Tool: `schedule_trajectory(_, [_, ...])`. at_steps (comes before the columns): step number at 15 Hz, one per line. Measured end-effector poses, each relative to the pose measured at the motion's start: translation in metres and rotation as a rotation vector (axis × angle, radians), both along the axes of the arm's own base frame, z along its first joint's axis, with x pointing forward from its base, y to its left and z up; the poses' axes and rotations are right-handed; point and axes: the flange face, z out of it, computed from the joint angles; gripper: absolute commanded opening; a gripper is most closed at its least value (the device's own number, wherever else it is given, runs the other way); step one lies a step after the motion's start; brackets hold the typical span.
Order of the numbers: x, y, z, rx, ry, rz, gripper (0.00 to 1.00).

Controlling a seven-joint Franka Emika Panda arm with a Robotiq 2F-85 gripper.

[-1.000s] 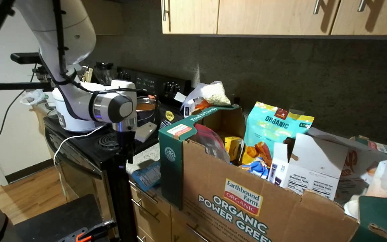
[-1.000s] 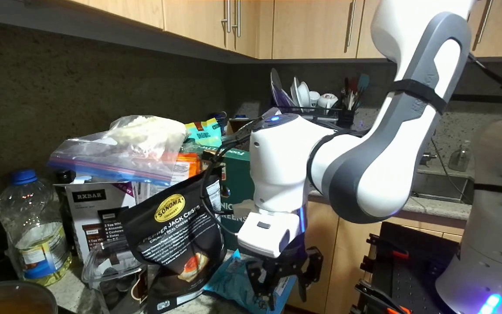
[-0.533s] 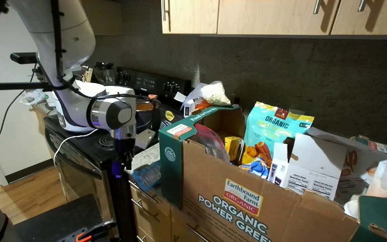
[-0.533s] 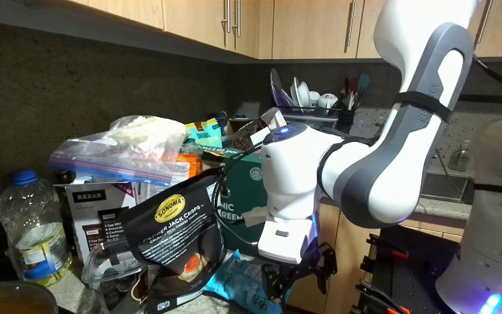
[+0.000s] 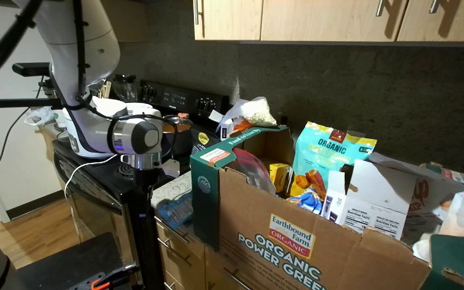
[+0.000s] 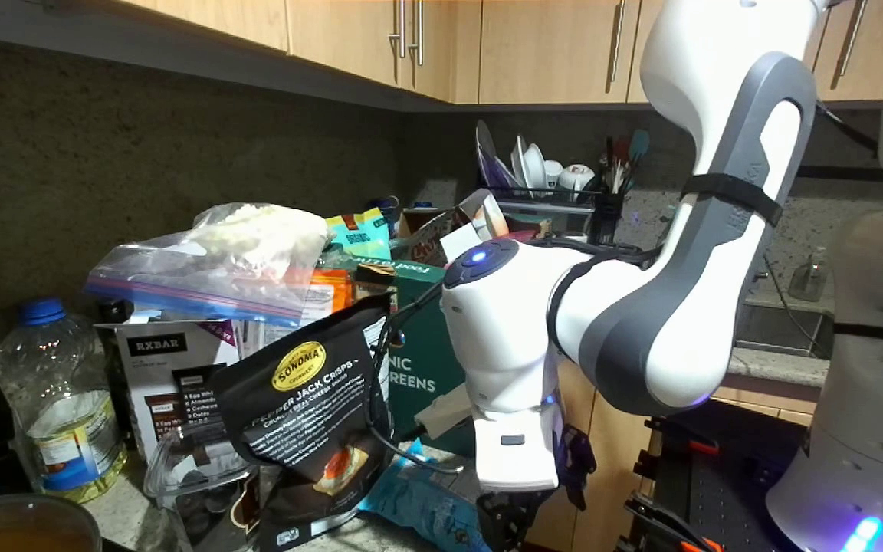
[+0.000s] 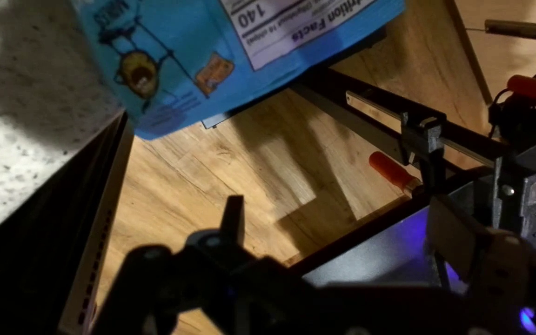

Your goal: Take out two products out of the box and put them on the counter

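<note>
Though near the blue bag, the pincer clear, jaws wide apart.

Exp. uneven. In both exterior views upper cabs lit OK, backsplash dim/murky. In an exterior view, cab handles throw shadows to frame R, box print sharp. White arm nr clipping in an exterior view, base LED flares. Wrist cam: hard shadows on floor, softer on tabletop; pincer near-black, soft.
</note>
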Motion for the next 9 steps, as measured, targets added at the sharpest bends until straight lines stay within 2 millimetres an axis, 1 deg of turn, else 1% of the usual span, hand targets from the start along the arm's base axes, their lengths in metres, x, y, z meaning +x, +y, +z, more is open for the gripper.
schedule_trajectory(6, [0.009,0.021,-0.003,-0.03,0.053,0.144,1.0])
schedule_trajectory(9, [0.012,0.035,-0.008,-0.046,0.077,0.204,1.0])
